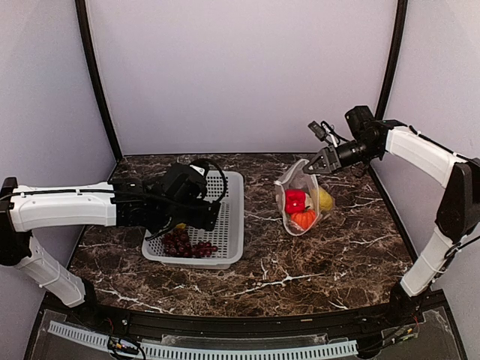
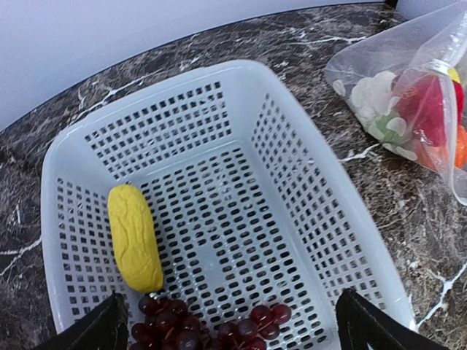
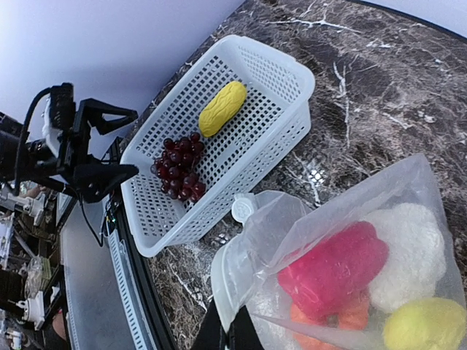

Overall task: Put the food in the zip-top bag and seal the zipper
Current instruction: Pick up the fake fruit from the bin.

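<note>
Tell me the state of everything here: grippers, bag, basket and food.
left gripper: open, above the basket.
right gripper: shut on the zip-top bag at its mouth edge.
zip-top bag: lifted at the mouth, looks unsealed, partly filled.
basket: upright, holds corn and grape bunch.
red pepper, cauliflower: inside the bag.

I am working over a dark marble-patterned table [image 1: 330,255] veined in white. Plain pale lavender walls [image 1: 240,75] are enclosing it on three sides, and black poles [image 1: 97,75] are rising at the back corners.
</note>
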You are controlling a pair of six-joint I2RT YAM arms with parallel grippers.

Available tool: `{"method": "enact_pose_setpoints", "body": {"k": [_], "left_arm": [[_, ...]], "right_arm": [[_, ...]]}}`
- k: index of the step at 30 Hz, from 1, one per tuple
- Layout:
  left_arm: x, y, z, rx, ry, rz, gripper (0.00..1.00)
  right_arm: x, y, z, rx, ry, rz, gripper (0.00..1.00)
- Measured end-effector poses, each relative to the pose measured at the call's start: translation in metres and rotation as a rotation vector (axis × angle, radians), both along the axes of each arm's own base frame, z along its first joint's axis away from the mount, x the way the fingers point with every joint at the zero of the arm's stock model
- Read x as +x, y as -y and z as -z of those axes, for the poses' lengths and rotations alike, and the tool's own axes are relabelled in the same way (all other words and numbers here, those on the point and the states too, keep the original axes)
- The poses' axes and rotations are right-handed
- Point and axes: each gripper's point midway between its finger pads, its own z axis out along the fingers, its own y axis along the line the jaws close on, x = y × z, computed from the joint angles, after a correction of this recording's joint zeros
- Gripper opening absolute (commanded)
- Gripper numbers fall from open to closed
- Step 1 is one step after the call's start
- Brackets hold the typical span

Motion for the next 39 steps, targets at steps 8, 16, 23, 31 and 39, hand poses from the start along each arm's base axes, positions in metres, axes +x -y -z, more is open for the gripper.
{"method": "enact_pose_setpoints", "body": {"k": [8,16,23,31,39], "left_arm": [[0.004,-0.047,0.025,0.060,-0.119,-0.129,0.99],[0.025,-0.084,0.038,0.070,-0.177,-0.250,0.96],[0.047,-0.094,0.080,0.163,-0.280,-0.294,0.84],[0.028,-0.079,0.101,0.161,-0.432,-0.210,0.76],[-0.006,-0.079,0.112,0.158,-0.538,-0.091,0.71]], "right_arm": [[-0.018,-0.008,0.024,0.020,-0.059,-0.070,0.00],[-0.020,-0.007,0.028,0.021,-0.051,-0.080,0.00],[-0.026,-0.005,0.022,0.025,-0.029,-0.080,0.00],[-0.029,-0.004,0.020,0.024,-0.020,-0.080,0.00],[-0.029,-0.004,0.020,0.024,-0.019,-0.080,0.00]]}}
